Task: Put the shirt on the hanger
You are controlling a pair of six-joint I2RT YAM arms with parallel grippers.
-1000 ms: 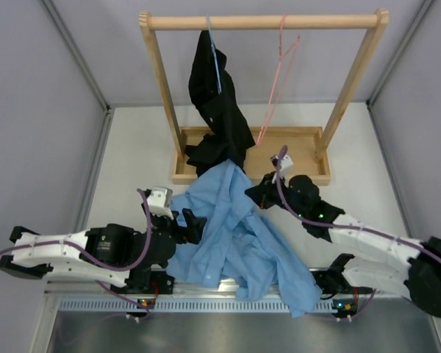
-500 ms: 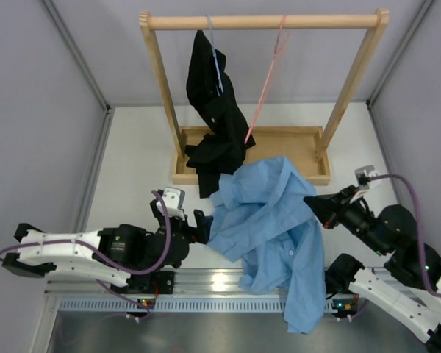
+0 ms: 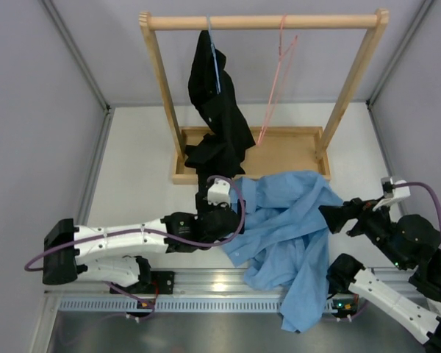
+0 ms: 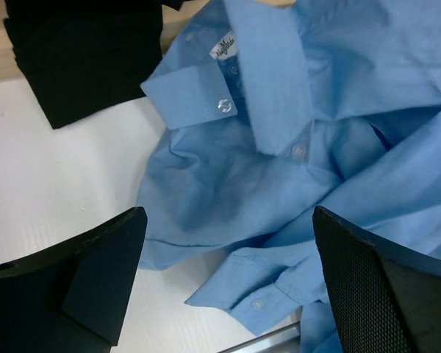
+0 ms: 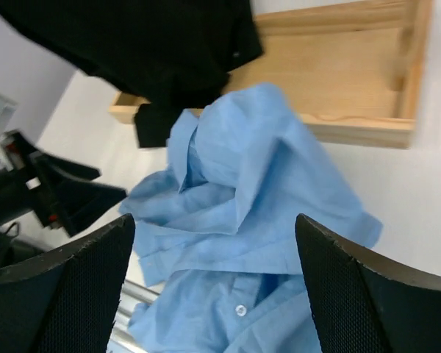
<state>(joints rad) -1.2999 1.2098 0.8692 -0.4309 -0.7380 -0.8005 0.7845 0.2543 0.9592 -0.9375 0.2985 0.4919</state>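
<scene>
Two grippers, both empty: the left gripper [image 4: 228, 220] has its jaws spread wide just above the shirt [image 3: 287, 220], and the right gripper [image 5: 214, 220] is also spread wide, off the shirt's right edge, nothing between either pair. The shirt lies crumpled on the table [image 3: 140, 162] in front of the rack [image 3: 264, 22], its top edge over the front rim of the tray [image 3: 298, 158] and its lower end hanging past the near edge. The hanger [image 3: 275, 81] hangs on the rack rail, well apart from the shirt. Risks, as I judge them: the overhanging end could drag the whole shirt off the table if it is tugged. A pinch on a bunched fold instead of the collar [image 4: 268, 81] would leave no clean neck opening for the wire. The black garment [image 3: 217, 110] touches the shirt by the collar and could be caught in the same pinch. The thin hanger could swing or get knocked off the rail. Hard to read: sleeves cannot be told apart in the heap, buttoned or not is unclear, the left fingertips are hidden in the top view, the hanger's hook is faint against the rail, and no wrist view shows the hanger.
</scene>
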